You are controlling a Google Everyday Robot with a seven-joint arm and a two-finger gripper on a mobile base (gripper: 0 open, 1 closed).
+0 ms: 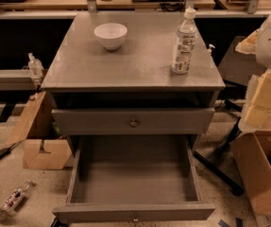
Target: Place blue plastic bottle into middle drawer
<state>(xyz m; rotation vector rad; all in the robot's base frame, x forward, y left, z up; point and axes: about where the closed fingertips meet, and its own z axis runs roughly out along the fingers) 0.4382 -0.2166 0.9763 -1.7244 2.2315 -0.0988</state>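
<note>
Blue plastic bottle shares cabinet top with white bowl; gripper at right edge, grip unclear.

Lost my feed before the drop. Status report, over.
Gripper at right edge, beside the cabinet, away from the bottle. Blue plastic bottle upright on cabinet top, right side. Middle drawer pulled open, nothing inside. White bowl well clear.

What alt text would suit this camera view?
A blue plastic bottle stands upright on the right of a grey cabinet top, a white bowl to its left. Below, the middle drawer is pulled open and holds nothing; the drawer above it is shut. The gripper is in view at the right edge.
</note>
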